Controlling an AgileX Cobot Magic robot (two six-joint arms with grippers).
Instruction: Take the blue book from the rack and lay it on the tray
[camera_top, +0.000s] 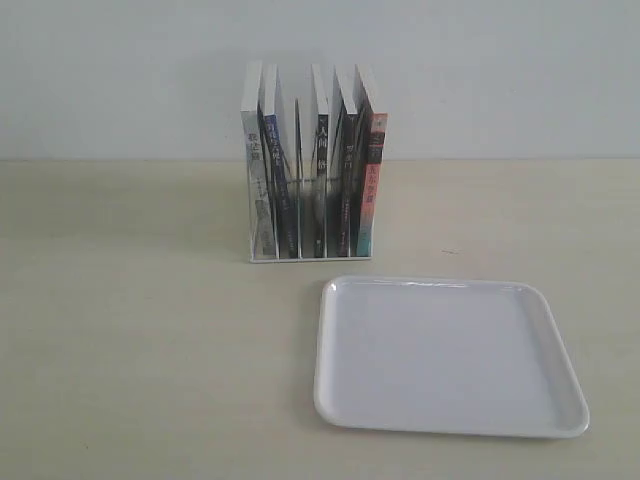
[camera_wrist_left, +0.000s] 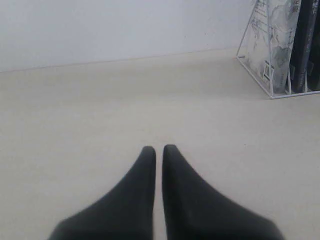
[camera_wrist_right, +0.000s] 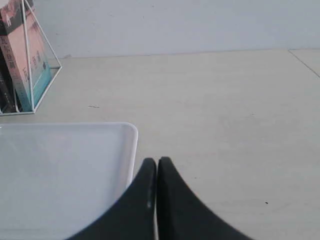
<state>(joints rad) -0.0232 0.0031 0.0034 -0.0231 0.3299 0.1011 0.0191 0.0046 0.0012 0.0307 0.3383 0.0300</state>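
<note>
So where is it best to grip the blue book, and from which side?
Probably its upper spine corner, coming from above and in front. In the exterior view the blue book stands upright in the rack, spine toward the camera; a pale book sits close on its left, but a gap on its right leaves room for a finger.

Soft, even light; faint shadows; mild sheen on the tray (camera_top: 450, 428)

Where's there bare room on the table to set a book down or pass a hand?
The tray is bare inside its rim. The table is free left of the tray, before the rack, and either side of it. Crowded: the rack's slots, books packed close.
</note>
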